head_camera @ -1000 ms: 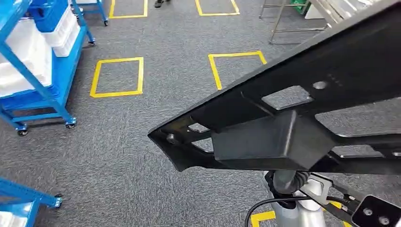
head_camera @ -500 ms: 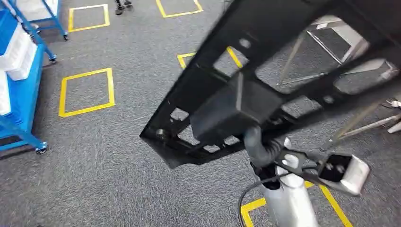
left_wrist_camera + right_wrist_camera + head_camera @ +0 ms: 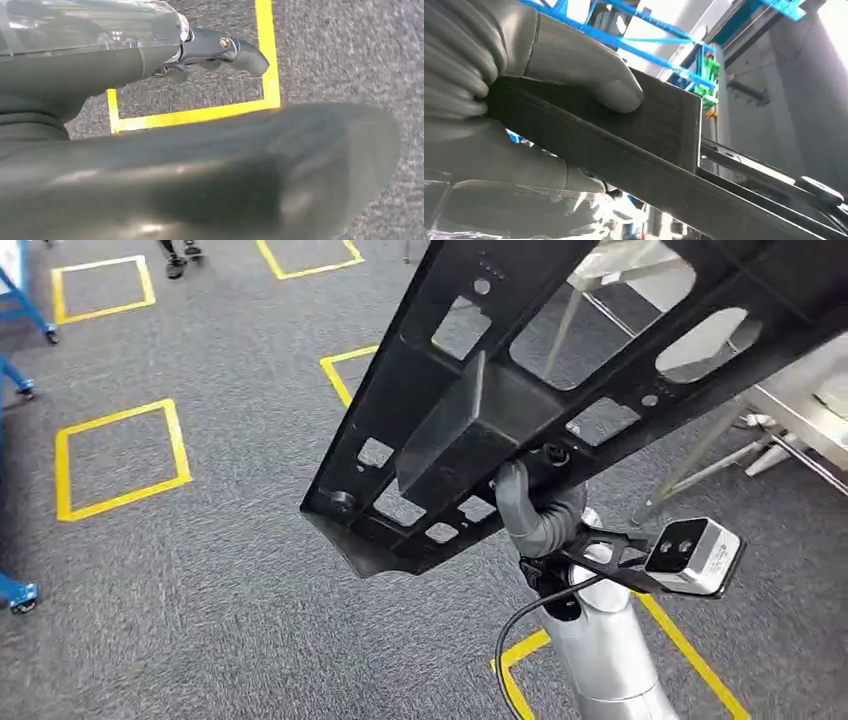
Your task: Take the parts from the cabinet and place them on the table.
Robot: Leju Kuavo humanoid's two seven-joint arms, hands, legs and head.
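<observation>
From the head camera I saw the right hand (image 3: 535, 515) clamped on the long black part (image 3: 520, 390), fingers curled up around the boxy block on its underside. The part hung in the air above the grey carpet (image 3: 200, 590), slanting from its blunt near-left end up toward the far right, where it ran out of frame. Its flat web was pierced by several cut-outs through which I could see the floor and metal legs. The right wrist camera confirmed the grip: the thick grey thumb (image 3: 589, 75) pressed on one face of the block, the rest of the hand (image 3: 499, 150) wrapped under it, so the part (image 3: 664, 145) was pinched firmly between them.

At the far right stood a steel table (image 3: 800, 415), its legs angling down to the carpet beneath the raised part. Yellow tape squares (image 3: 120, 460) marked the floor to the left, and a blue caster frame (image 3: 15, 590) sat at the left edge.

In the left wrist view, the left hand (image 3: 215, 50) held nothing, its fingers loosely bent and apart above a yellow tape corner (image 3: 200, 112).
</observation>
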